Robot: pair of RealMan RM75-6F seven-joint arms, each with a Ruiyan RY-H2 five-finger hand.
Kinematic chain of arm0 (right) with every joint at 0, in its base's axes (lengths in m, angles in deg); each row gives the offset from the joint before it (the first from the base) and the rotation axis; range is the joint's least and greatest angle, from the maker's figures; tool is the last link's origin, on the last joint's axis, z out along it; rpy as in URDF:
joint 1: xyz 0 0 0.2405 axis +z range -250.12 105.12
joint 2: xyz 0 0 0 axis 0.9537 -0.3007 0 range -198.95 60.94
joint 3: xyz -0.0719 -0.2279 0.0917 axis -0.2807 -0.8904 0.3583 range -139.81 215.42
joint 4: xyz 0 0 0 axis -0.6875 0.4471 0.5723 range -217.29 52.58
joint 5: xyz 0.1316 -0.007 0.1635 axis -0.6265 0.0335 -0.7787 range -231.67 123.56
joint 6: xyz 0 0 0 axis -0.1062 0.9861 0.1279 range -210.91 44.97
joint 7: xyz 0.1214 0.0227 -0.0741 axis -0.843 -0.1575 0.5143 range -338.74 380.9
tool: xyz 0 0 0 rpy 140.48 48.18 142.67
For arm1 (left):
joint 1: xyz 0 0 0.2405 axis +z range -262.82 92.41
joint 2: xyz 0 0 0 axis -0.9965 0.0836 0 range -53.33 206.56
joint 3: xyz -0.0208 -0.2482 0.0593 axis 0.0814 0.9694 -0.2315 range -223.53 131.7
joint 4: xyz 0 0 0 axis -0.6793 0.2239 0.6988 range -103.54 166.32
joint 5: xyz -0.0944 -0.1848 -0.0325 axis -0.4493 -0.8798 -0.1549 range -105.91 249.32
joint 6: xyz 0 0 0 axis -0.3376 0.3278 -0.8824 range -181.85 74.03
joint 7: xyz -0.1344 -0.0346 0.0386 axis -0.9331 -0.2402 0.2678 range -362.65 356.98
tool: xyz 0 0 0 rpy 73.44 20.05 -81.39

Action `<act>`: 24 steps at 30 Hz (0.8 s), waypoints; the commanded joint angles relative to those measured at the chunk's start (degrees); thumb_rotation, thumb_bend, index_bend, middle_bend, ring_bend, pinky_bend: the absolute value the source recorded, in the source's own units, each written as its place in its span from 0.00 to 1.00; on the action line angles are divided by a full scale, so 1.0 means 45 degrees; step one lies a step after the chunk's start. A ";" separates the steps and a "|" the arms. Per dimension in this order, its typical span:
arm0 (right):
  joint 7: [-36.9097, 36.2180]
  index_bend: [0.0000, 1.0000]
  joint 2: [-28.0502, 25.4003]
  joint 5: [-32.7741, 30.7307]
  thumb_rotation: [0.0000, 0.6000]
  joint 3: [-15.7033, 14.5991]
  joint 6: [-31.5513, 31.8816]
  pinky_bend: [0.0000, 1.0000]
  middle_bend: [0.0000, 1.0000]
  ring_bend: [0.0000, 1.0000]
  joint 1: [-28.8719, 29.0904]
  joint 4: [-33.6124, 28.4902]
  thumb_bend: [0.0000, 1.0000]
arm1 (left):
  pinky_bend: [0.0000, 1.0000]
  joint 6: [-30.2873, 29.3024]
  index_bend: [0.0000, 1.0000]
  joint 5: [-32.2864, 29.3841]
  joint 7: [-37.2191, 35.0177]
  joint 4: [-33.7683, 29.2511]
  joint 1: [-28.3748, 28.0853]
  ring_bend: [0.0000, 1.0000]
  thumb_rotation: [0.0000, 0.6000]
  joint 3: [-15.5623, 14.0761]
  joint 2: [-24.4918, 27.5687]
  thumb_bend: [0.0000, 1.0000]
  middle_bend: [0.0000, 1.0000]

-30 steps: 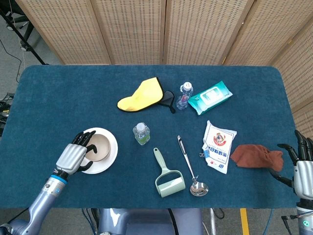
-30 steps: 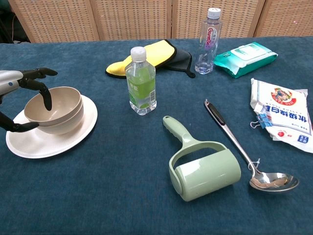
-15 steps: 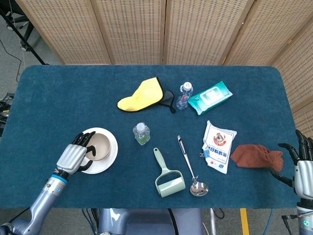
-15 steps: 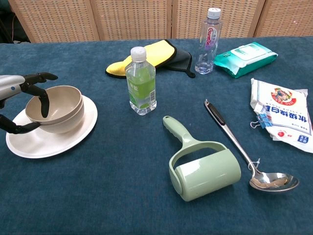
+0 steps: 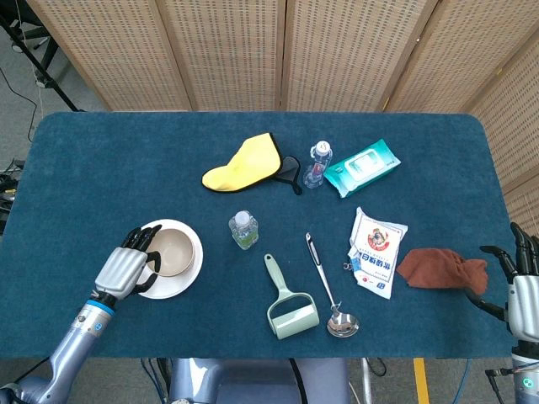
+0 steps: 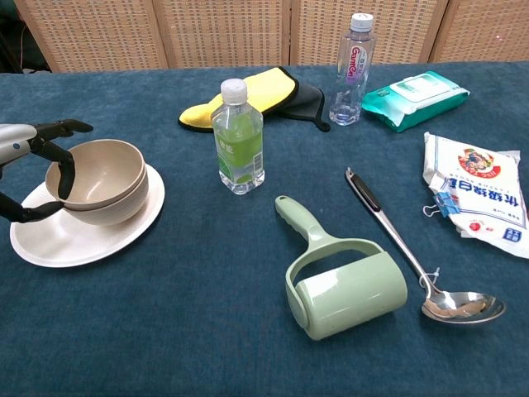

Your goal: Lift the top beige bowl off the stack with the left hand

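Beige bowl (image 6: pixel 92 169) on top of the stack sits tilted at the left edge of the chest view, its near side still resting in the second beige bowl (image 6: pixel 111 203) nested beneath it. Both rest on a round white plate (image 6: pixel 91 236) on the blue table cloth (image 6: pixel 207 331). The left hand (image 6: pixel 33 169) grips the top bowl's left rim, one dark finger hooked inside the wall and the thumb reaching under from below. In the head view the same hand (image 5: pixel 126 265) covers the plate's left side in the lower left of the frame.

The right hand (image 5: pixel 520 282) hangs at the lower right edge of the head view, fingers spread, holding nothing, just beside a crumpled brown cloth (image 5: pixel 442 269).

Right of the plate stands a small clear bottle of green liquid (image 6: pixel 238 136). A pale green lint roller (image 6: pixel 339 281) lies at lower centre, with a steel ladle (image 6: pixel 421 256) to its right.
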 commanded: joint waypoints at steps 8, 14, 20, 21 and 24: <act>0.0011 0.29 -0.0004 -0.0023 1.00 0.0007 -0.0020 0.00 0.00 0.00 -0.0003 -0.0001 0.00 | 0.00 -0.0438 0.66 0.0224 -0.0342 -0.0099 0.0082 0.00 1.00 0.0083 0.0129 0.55 0.00; -0.0012 0.29 -0.0008 -0.0042 1.00 0.0022 -0.0023 0.00 0.00 0.00 -0.0006 -0.0014 0.00 | 0.00 -0.1046 0.67 0.0652 -0.1031 -0.0772 0.0239 0.00 1.00 0.0270 0.0781 0.55 0.00; 0.0017 0.29 -0.0011 -0.0024 1.00 0.0006 -0.0027 0.00 0.00 0.00 -0.0012 -0.0031 0.00 | 0.00 -0.1923 0.67 0.1016 -0.1897 -0.1480 0.0547 0.00 1.00 0.0588 0.1756 0.55 0.00; 0.0020 0.29 -0.0012 -0.0023 1.00 0.0005 -0.0028 0.00 0.00 0.00 -0.0012 -0.0030 0.00 | 0.00 -0.1970 0.67 0.0967 -0.1982 -0.1487 0.0573 0.00 1.00 0.0635 0.1834 0.55 0.00; 0.0036 0.29 -0.0010 -0.0005 1.00 -0.0003 -0.0020 0.00 0.00 0.00 -0.0015 -0.0036 0.00 | 0.00 -0.1898 0.67 0.0175 -0.2549 -0.1099 0.0620 0.00 1.00 0.1048 0.2215 0.55 0.00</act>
